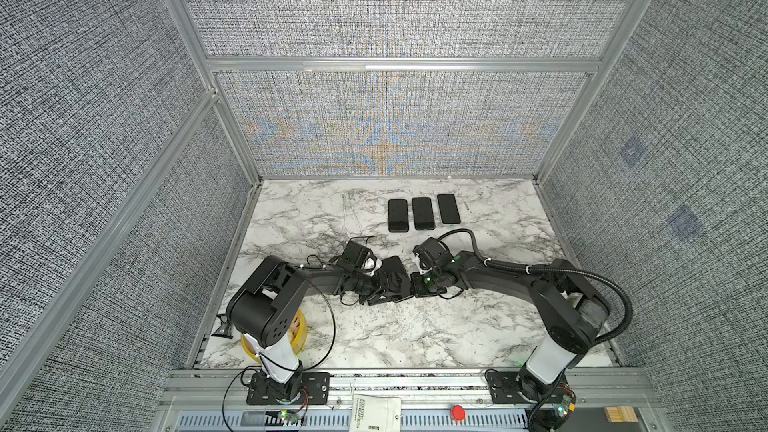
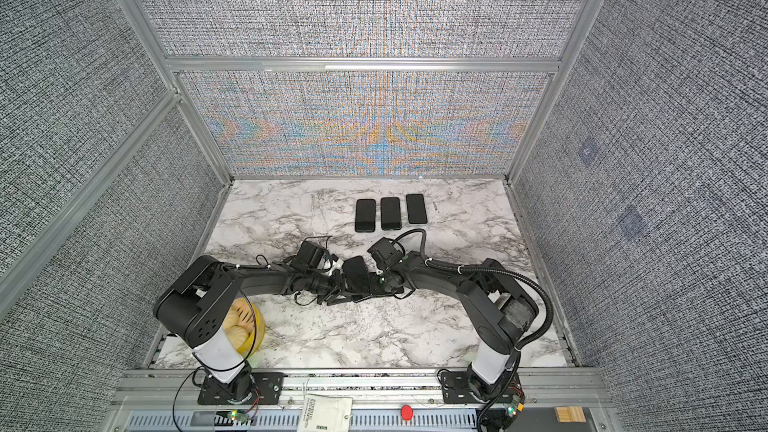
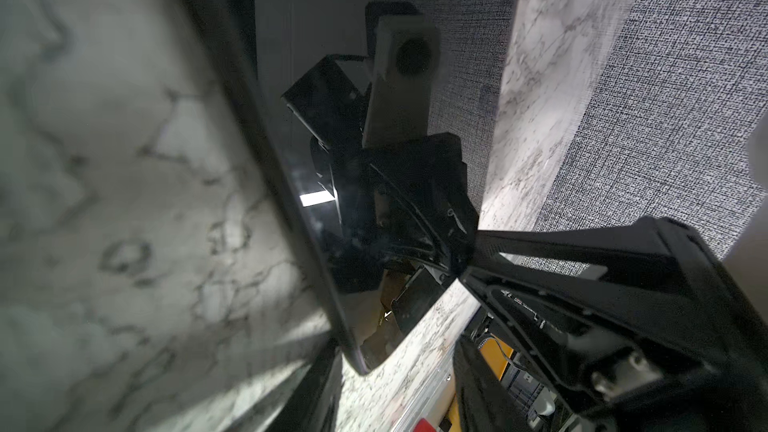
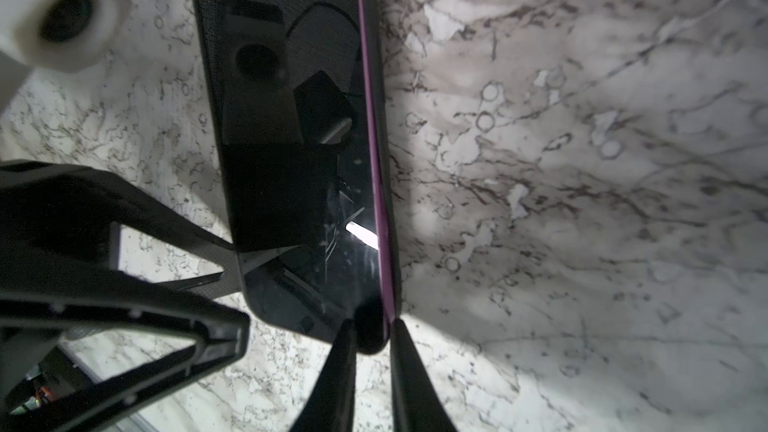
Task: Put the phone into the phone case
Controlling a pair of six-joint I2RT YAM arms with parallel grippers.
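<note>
**Colours and patterns on the bench**

- Tabletop [image 1: 374, 326]: white marble, grey veining.
- Wall panels [image 1: 395, 6]: grey-and-white woven speckle; blue-orange moiré on the lower back panel.
- Frame rails [image 1: 399, 64]: silver.
- Row of three phones [image 1: 423, 214]: black.
- Phone [image 4: 291, 184]: glossy black face, purple strip along one edge.
- Robot arms [image 1: 519, 280]: black, white base links.
- Container [image 2: 257, 326]: yellow.
- Button [image 1: 458, 412]: red.

Only the white pouch [image 1: 376, 414] bears print, too small to read.

yellow container [image 2: 260, 328]: mostly hidden behind left arm's base in both top views | phone [image 2: 356, 271]: lower part covered by both arms; far end cut off in right wrist view | counter [image 3: 104, 201]: blurred nearby
</note>
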